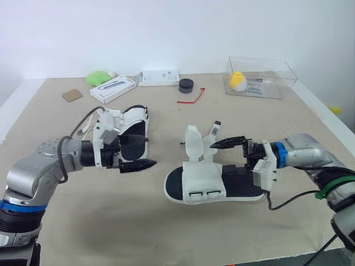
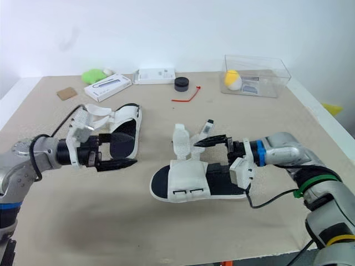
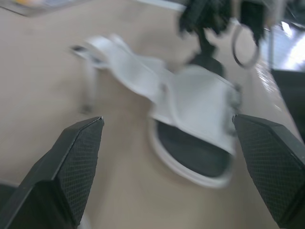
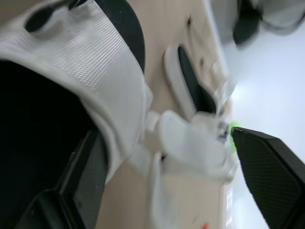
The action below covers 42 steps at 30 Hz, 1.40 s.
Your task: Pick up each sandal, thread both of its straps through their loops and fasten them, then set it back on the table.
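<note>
Two white-strapped sandals with black insoles lie on the beige table [image 1: 66, 221]. The left sandal [image 1: 133, 130] rests by my left gripper [image 1: 135, 152], which is open, its lower finger just in front of the shoe. The middle sandal [image 1: 202, 183] has loose strap flaps [image 1: 194, 141] standing up. My right gripper [image 1: 222, 154] is open at that sandal's heel end, its upper finger pointing at the flaps. Ahead of the spread fingers in the left wrist view lies the middle sandal [image 3: 200, 109]. In the right wrist view a white strap [image 4: 95, 71] is close up, the other sandal [image 4: 190, 90] beyond.
At the back stand a clear plastic box [image 1: 259, 76] holding a yellow-white ball [image 1: 237, 81], two white boxes [image 1: 112, 88] [image 1: 159, 77], a green object [image 1: 98, 77], a black cap [image 1: 186, 85], a red tie [image 1: 191, 97] and a brown square [image 1: 72, 95].
</note>
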Available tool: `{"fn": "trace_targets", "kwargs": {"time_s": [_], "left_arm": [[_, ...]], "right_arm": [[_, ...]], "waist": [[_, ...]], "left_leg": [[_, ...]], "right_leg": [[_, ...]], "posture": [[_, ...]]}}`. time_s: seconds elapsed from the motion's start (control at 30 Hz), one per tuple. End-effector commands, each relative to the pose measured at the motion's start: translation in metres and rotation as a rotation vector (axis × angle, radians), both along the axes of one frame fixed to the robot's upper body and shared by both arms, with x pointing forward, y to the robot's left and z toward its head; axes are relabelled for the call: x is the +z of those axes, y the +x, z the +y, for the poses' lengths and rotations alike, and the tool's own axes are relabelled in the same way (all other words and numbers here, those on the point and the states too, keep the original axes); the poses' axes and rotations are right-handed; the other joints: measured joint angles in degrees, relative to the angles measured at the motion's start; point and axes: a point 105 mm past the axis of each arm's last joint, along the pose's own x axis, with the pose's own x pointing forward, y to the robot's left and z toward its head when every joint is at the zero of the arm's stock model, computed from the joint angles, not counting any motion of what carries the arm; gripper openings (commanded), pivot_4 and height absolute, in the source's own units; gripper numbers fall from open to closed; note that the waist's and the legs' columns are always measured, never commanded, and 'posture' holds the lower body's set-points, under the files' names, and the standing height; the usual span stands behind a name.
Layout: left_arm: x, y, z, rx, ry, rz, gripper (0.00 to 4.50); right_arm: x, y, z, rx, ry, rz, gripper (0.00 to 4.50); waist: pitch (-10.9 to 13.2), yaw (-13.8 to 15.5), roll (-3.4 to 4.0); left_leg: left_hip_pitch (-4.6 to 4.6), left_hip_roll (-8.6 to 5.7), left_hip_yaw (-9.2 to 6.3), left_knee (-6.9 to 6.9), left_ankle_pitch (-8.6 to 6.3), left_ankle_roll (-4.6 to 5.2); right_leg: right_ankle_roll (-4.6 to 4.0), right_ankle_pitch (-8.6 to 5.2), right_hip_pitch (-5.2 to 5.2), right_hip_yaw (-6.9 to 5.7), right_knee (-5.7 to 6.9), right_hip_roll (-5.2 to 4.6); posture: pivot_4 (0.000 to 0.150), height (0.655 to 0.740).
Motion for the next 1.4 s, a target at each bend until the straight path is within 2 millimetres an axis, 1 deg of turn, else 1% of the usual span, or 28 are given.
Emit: {"fn": "trace_targets", "kwargs": {"time_s": [0.03,0.1,0.13,0.17,0.23,0.27,0.3,0.33,0.4,0.43,0.47,0.57,0.6,0.63,0.67,0.73,0.83,0.9,0.93,1.03,1.17,1.23,1.4], "left_arm": [[0.000,-0.009,-0.011,-0.067,0.020,-0.051,4.50],[-0.001,-0.009,-0.015,-0.076,0.015,-0.059,3.95],[-0.003,-0.009,-0.017,-0.084,0.023,-0.067,3.83],[-0.005,-0.008,-0.021,-0.090,0.023,-0.075,3.28],[-0.010,-0.006,-0.029,-0.110,0.038,-0.085,2.81],[-0.013,-0.006,-0.032,-0.121,0.048,-0.084,2.39],[-0.019,-0.006,-0.037,-0.132,0.059,-0.082,1.86],[-0.026,-0.005,-0.044,-0.136,0.066,-0.067,1.41],[-0.045,-0.006,-0.056,-0.142,0.098,-0.025,0.41],[-0.056,-0.006,-0.058,-0.141,0.129,-0.018,0.02],[-0.063,-0.006,-0.060,-0.141,0.151,-0.018,0.02],[-0.083,-0.002,-0.057,-0.109,0.204,-0.005,0.02],[-0.090,0.001,-0.056,-0.093,0.223,-0.001,0.02],[-0.094,0.002,-0.055,-0.085,0.235,0.000,0.02],[-0.096,0.002,-0.055,-0.084,0.236,0.006,0.02],[-0.097,0.003,-0.058,-0.081,0.225,0.010,0.02],[-0.096,0.003,-0.060,-0.082,0.218,0.001,0.02],[-0.095,0.003,-0.060,-0.084,0.216,0.000,0.02],[-0.094,0.003,-0.060,-0.085,0.218,0.000,0.02],[-0.094,0.003,-0.058,-0.092,0.230,-0.001,0.02],[-0.095,0.003,-0.055,-0.092,0.238,0.001,0.02],[-0.096,0.002,-0.053,-0.092,0.244,0.005,0.02],[-0.096,0.002,-0.052,-0.090,0.250,0.002,0.02]], "right_arm": [[0.025,0.005,-0.020,-0.103,0.015,0.075,4.44],[0.027,0.010,-0.035,-0.205,0.019,0.202,4.50],[0.032,0.014,-0.040,-0.256,0.042,0.260,4.50],[0.040,0.018,-0.044,-0.310,0.079,0.324,4.50],[0.056,0.029,-0.048,-0.407,0.182,0.450,4.50],[0.060,0.034,-0.049,-0.446,0.222,0.507,4.50],[0.061,0.040,-0.050,-0.508,0.268,0.581,4.50],[0.063,0.047,-0.049,-0.567,0.346,0.682,4.50],[0.065,0.058,-0.045,-0.666,0.516,0.929,4.50],[0.064,0.063,-0.043,-0.721,0.589,1.062,4.50],[0.063,0.064,-0.042,-0.760,0.626,1.148,4.50],[0.060,0.061,-0.035,-0.789,0.706,1.408,4.50],[0.057,0.064,-0.035,-0.815,0.771,1.529,4.50],[0.054,0.066,-0.034,-0.834,0.809,1.611,4.50],[0.053,0.069,-0.034,-0.846,0.863,1.701,4.50],[0.041,0.073,-0.037,-0.898,0.935,1.845,4.50],[0.028,0.078,-0.038,-0.935,1.014,1.977,4.50],[0.018,0.080,-0.035,-0.978,1.020,2.026,4.50],[0.009,0.083,-0.032,-1.016,1.022,2.024,4.50],[-0.002,0.092,-0.023,-1.037,1.058,2.023,4.50],[-0.007,0.100,-0.012,-1.023,1.094,2.034,4.50],[-0.011,0.108,-0.008,-1.032,1.139,2.022,4.50],[-0.020,0.124,-0.007,-1.066,1.248,1.981,4.50]], "waist": [[0.00,0.08,0.00],[0.00,0.12,0.00],[0.00,0.08,0.00],[0.00,-0.01,0.00],[0.01,0.04,0.01],[0.01,0.10,0.02],[0.01,0.12,0.02],[0.01,0.12,0.01],[0.00,0.08,0.00],[0.00,0.08,-0.01],[0.00,0.09,-0.01],[-0.01,0.38,0.00],[-0.01,0.47,0.01],[-0.01,0.54,0.02],[-0.01,0.70,0.02],[-0.02,1.13,0.03],[-0.04,1.34,-0.01],[-0.04,1.30,-0.01],[-0.05,1.28,0.00],[-0.05,1.23,0.01],[-0.05,1.15,0.01],[-0.05,1.14,0.01],[-0.06,0.82,0.02]], "left_leg": [[0.00,0.00,0.00,0.00,0.00,0.00],[0.00,0.01,-0.01,0.01,0.00,0.01],[0.02,0.02,-0.01,0.02,0.01,0.01],[0.08,0.02,0.03,0.02,0.02,0.03],[0.11,0.03,0.06,0.01,0.04,0.06],[0.11,0.02,0.06,0.01,0.06,0.08],[0.11,0.01,0.06,0.02,0.08,0.10],[0.10,0.01,0.06,0.02,0.08,0.10],[0.12,0.00,0.09,0.03,0.08,0.10],[0.12,0.01,0.08,0.03,0.08,0.10],[0.09,0.01,0.07,0.02,0.08,0.10],[-0.05,0.03,-0.01,0.00,0.08,0.10],[-0.12,0.04,-0.03,-0.01,0.08,0.10],[-0.16,0.04,-0.03,-0.02,0.07,0.11],[-0.16,0.03,-0.03,-0.01,0.07,0.12],[-0.17,0.00,-0.01,0.02,0.07,0.12],[-0.21,-0.02,0.00,0.09,0.09,0.16],[-0.23,-0.06,0.01,0.08,0.10,0.18],[-0.23,-0.08,0.03,0.08,0.10,0.18],[-0.23,-0.11,0.03,0.08,0.10,0.18],[-0.23,-0.08,0.01,0.09,0.12,0.21],[-0.23,-0.07,0.01,0.09,0.12,0.21],[-0.21,-0.03,0.01,0.07,0.12,0.21]], "right_leg": [[0.01,0.00,0.00,0.00,0.00,0.00],[-0.04,0.00,0.00,-0.01,0.00,0.01],[-0.05,0.01,0.01,-0.01,0.00,0.02],[-0.10,0.02,0.03,-0.01,0.00,0.02],[-0.12,0.03,0.03,0.00,0.01,0.03],[-0.10,0.04,0.03,0.00,0.01,0.03],[-0.09,0.08,0.04,0.01,0.01,0.02],[-0.09,0.08,0.04,0.02,0.01,0.02],[-0.10,0.10,0.06,0.04,0.00,0.02],[-0.11,0.11,0.06,0.05,0.00,0.03],[-0.11,0.11,0.03,0.05,0.00,0.04],[-0.10,0.13,-0.09,0.01,0.01,0.09],[-0.03,0.17,-0.15,-0.03,0.01,0.10],[0.03,0.19,-0.18,-0.03,0.00,0.12],[0.04,0.20,-0.17,-0.03,0.00,0.12],[0.10,0.24,-0.16,-0.02,-0.02,0.09],[0.00,0.20,-0.11,-0.03,-0.08,0.09],[0.07,0.24,-0.11,-0.01,-0.11,0.08],[0.18,0.30,-0.11,0.00,-0.12,0.09],[0.34,0.35,-0.12,0.01,-0.13,0.15],[0.41,0.36,-0.12,0.01,-0.13,0.21],[0.41,0.36,-0.12,0.01,-0.13,0.22],[0.40,0.36,-0.13,0.02,-0.13,0.28]], "posture": [[0.150,0.7400],[0.150,0.7400],[0.150,0.7400],[0.150,0.7400],[0.150,0.7400],[0.150,0.7400],[0.150,0.7400],[0.150,0.7400],[0.150,0.7400],[0.150,0.7400],[0.150,0.7400],[0.150,0.7400],[0.150,0.7400],[0.150,0.7400],[0.150,0.7400],[0.150,0.7400],[0.150,0.7400],[0.150,0.7400],[0.150,0.7400],[0.150,0.7400],[0.150,0.7400],[0.150,0.7400],[0.150,0.7400]]}}
